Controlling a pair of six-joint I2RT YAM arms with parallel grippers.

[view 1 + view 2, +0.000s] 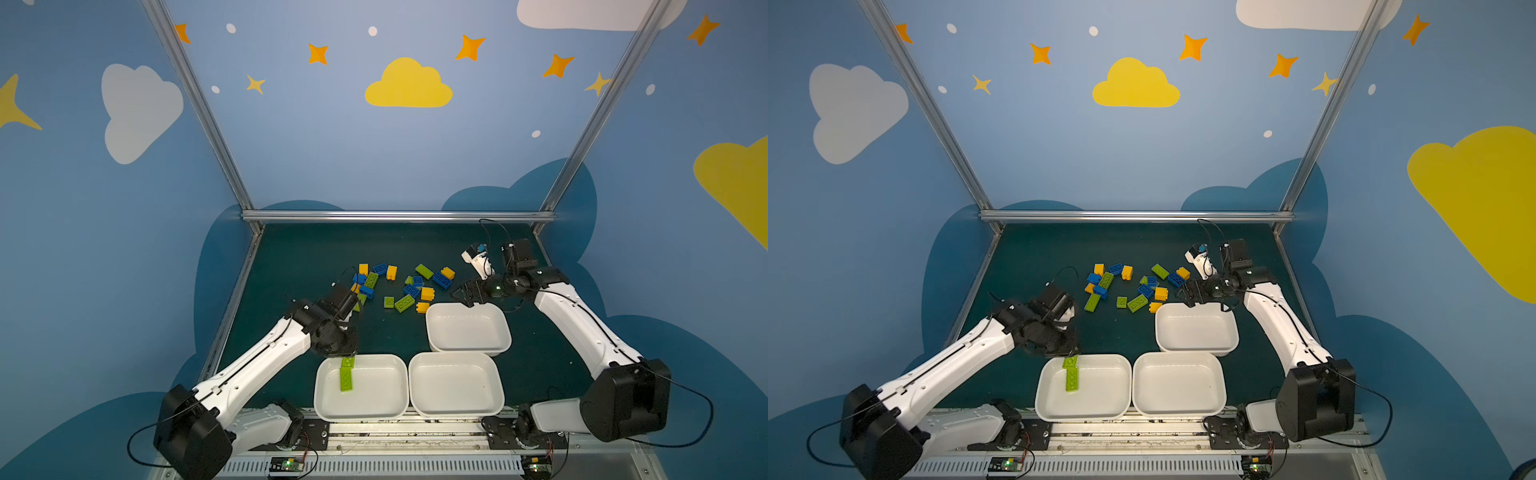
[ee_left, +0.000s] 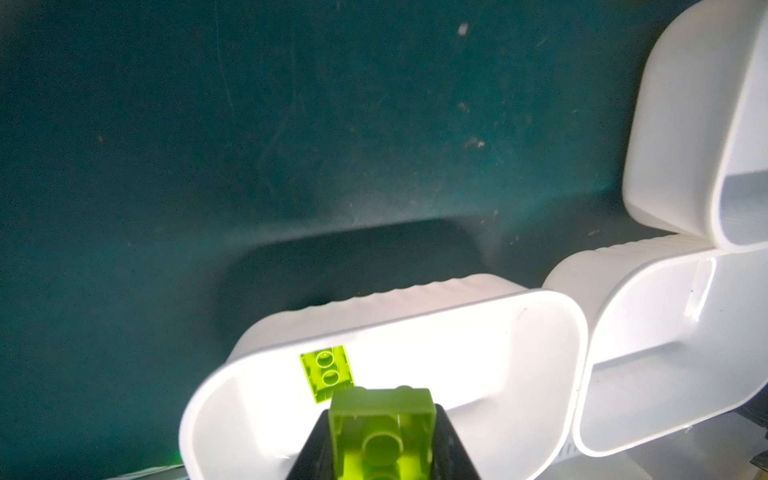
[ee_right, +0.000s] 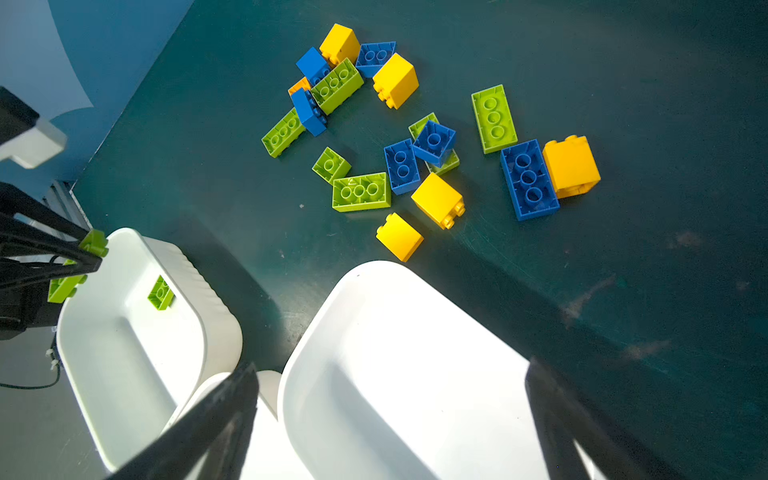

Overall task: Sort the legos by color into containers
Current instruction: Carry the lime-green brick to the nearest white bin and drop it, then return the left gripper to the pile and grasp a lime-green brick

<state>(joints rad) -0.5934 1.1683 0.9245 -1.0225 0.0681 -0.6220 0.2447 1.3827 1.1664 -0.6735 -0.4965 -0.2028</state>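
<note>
The whole table (image 1: 299,257) is seen from high above its near edge, facing down and away, in both top views, whereas the near left tray (image 2: 415,301) is viewed closely from the left wrist and, together with the loose bricks (image 3: 401,166), from farther off at the right wrist.

The dark teal matte tabletop (image 1: 291,257) carries lime-green flat plastic bricks (image 1: 404,304), blue studded plastic bricks (image 1: 441,280) and yellow-orange chunky plastic bricks (image 1: 427,294). The three shallow rectangular plastic trays (image 1: 467,328) are plain white. The blue back wall (image 1: 332,145) bears yellow and white clouds, orange stars and white dots.
</note>
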